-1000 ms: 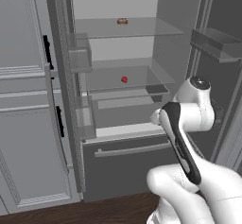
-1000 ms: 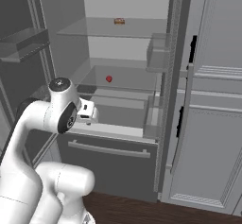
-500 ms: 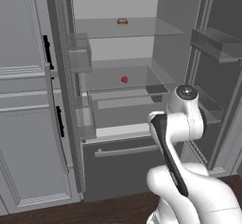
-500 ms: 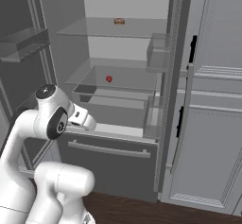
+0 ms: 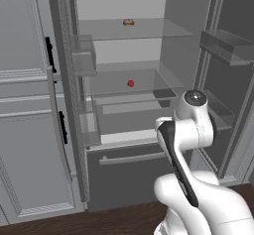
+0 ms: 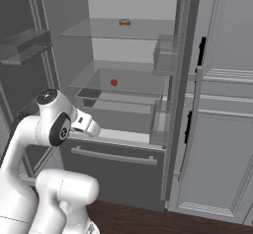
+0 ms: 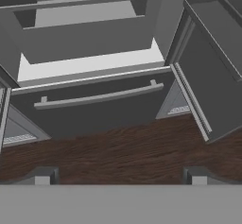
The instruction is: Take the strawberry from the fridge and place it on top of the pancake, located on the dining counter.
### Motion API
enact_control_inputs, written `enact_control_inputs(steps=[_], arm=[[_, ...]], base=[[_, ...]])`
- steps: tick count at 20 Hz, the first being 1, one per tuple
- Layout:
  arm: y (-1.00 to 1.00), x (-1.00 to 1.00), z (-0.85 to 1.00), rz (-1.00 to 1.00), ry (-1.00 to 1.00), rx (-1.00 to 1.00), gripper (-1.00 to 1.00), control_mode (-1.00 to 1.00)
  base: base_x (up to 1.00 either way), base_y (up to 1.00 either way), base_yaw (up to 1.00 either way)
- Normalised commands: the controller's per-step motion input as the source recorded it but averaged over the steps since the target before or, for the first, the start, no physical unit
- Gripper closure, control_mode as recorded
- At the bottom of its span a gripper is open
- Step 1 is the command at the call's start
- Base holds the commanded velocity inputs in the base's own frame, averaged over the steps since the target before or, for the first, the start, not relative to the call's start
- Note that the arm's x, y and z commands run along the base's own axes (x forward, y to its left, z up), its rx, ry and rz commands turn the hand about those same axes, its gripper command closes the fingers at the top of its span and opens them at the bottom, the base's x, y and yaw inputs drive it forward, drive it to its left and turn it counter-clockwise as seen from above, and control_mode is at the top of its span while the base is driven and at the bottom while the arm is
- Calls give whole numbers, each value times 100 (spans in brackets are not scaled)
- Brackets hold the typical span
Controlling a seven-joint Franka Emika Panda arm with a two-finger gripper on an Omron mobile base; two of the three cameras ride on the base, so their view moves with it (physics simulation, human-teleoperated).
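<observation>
Standing open with both doors swung wide, the fridge [image 5: 124, 55] shows a pale interior with glass shelves. The strawberry [image 5: 130, 83] sits on the middle glass shelf [image 5: 109, 83], roughly at the shelf's centre, and from the right base view it [image 6: 114, 82] appears at about 1 o'clock from the arm's elbow. On the top glass shelf [image 5: 149, 28], toward the back, lies a small brown-and-tan item [image 5: 128, 22], at 12 o'clock from the strawberry and well apart from it.

Below the shelves, a clear drawer [image 5: 134, 117] sits above the fridge's dark bottom drawer [image 5: 124, 172], which carries a long light grey bar handle [image 7: 97, 97]. In the hand view this handle runs across the upper middle, with dark wooden floor [image 7: 118, 154] beneath it.

The end effector [image 7: 120, 176] points down at the floor in front of the bottom drawer, its two dark fingertips [image 7: 41, 176] standing wide apart at 7 and 5 o'clock in the hand view, with nothing between them. The white arm [image 5: 186, 130] is folded low in front of the fridge, well below the strawberry's shelf.

Light grey panelled cabinets [image 5: 25, 130] with black handles [image 5: 63, 127] stand beside the fridge.
</observation>
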Motion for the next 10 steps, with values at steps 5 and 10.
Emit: enact_control_inputs(steps=[5,10], arm=[[0,14,0,0,0,0,-100,100],[0,0,0,0,0,0,-100,100]], base=[[20,0,0],[54,4,0]])
